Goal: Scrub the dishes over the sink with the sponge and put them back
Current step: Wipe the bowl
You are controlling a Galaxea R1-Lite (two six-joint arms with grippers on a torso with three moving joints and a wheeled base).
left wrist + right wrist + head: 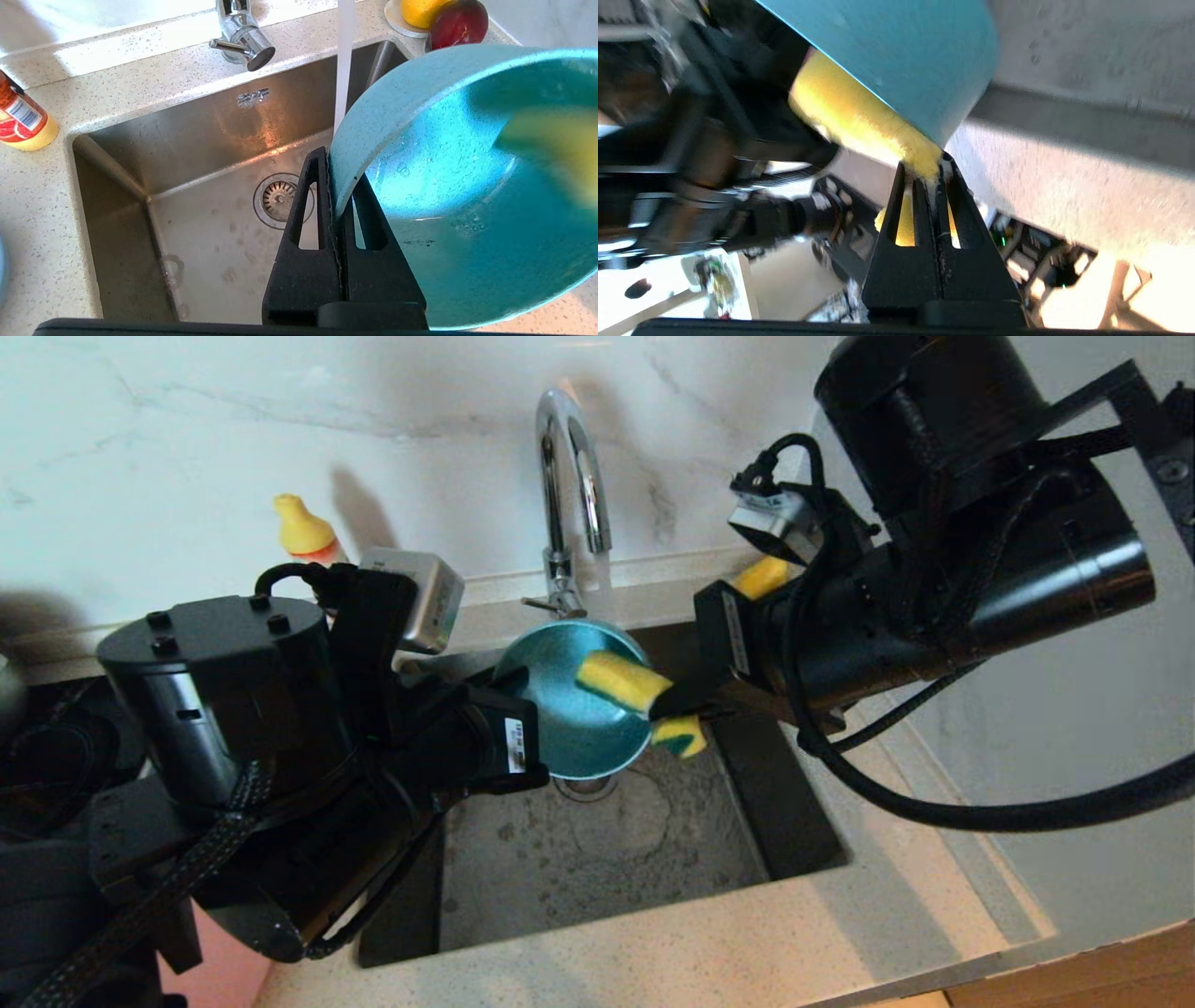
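Left gripper [337, 186] pinches the bowl [571, 700] rim, tilted over the sink [597, 859] drain; right gripper [686, 705] clamps the sponge [624, 679] inside it. Best: rub firmly, hold bowl steady under tap [565, 495].

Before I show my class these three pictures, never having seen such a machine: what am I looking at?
It is a robot with two arms, washing up. One picture looks down from its head; the other two come from cameras on each wrist. The left gripper is shut on the rim of a teal bowl, tilted over the steel sink. The right gripper pinches a yellow sponge pressed inside the bowl. Water runs from the tap. On the counter stand a bottle and a saucer of fruit.
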